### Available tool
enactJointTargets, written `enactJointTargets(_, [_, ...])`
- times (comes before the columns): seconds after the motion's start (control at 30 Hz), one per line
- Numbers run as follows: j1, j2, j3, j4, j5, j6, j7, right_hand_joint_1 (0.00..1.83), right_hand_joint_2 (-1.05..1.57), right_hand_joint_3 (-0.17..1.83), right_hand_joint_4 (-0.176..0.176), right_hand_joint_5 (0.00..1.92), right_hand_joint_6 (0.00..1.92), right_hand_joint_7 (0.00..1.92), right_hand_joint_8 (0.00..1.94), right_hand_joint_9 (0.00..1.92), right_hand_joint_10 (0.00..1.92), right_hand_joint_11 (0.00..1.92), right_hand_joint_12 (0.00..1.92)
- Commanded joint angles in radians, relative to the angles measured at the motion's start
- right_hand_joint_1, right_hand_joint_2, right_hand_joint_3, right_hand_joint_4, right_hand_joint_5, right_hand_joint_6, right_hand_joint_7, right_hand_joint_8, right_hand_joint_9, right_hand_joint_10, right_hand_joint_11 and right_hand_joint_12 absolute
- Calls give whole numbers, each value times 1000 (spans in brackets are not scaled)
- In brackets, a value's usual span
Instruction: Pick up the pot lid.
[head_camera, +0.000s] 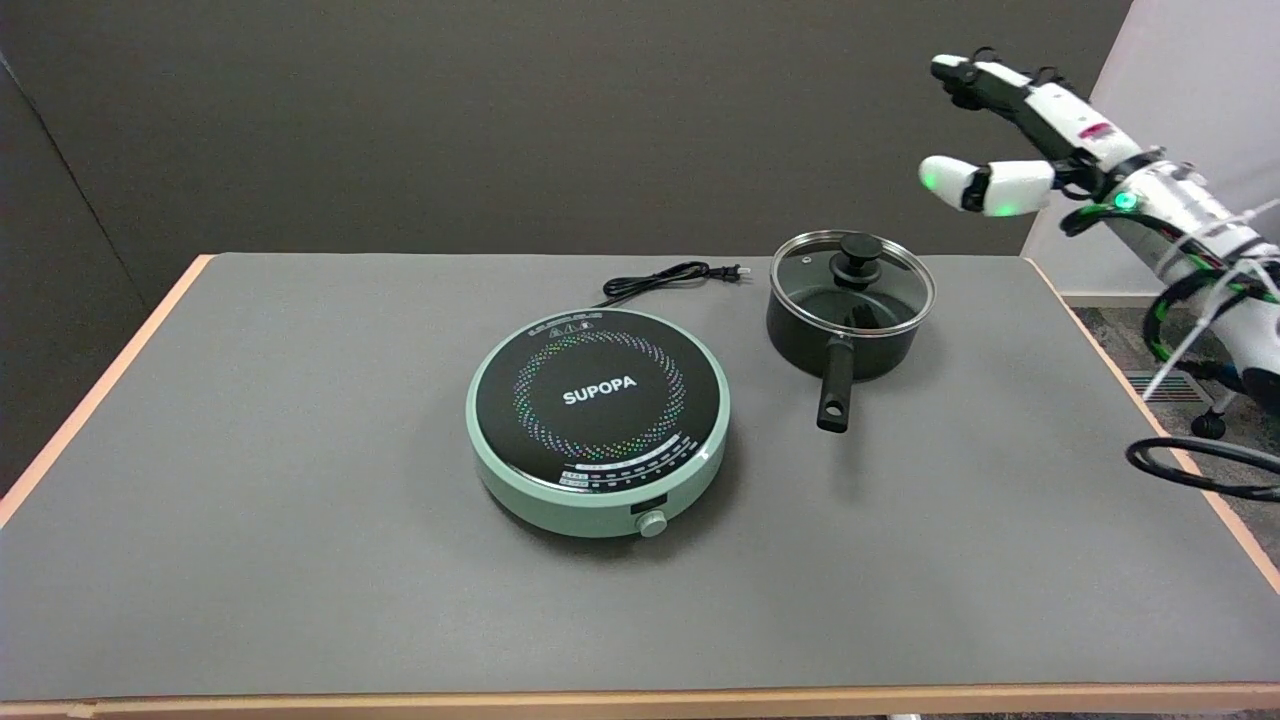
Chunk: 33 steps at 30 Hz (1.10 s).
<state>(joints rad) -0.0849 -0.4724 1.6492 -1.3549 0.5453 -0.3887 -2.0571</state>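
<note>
A glass pot lid (852, 281) with a black knob (859, 254) sits on a black pot (842, 330) at the table's back right. The pot's long black handle (835, 386) points toward the near edge. My right hand (1010, 130) hangs in the air above and to the right of the pot, well clear of the lid. Its fingers are spread and stretched out to the left, and it holds nothing.
A mint-green SUPOPA induction cooker (598, 418) stands at the table's middle, left of the pot, with its black power cord (670, 278) lying behind it. The grey table (300, 520) has an orange edge. A black cable loop (1200, 465) hangs past the right edge.
</note>
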Motion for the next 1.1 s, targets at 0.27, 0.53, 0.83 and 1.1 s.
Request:
enactJointTargets(0.27, [855, 10, -899, 160, -128, 182, -127, 541, 466, 924, 82, 245, 142, 304, 144, 319, 199, 126, 451])
enactJointTargets(0.53, [908, 13, -982, 218, -149, 224, -125, 528, 466, 939, 94, 290, 145, 312, 139, 342, 201, 148, 446])
enactJointTargets(0.83, [997, 35, -1137, 221, -200, 280, -124, 532, 455, 936, 107, 306, 148, 326, 144, 356, 204, 194, 451])
enactJointTargets(1.1, [1056, 34, -1250, 229, -202, 293, -124, 520, 453, 933, 110, 307, 148, 337, 145, 371, 210, 200, 453])
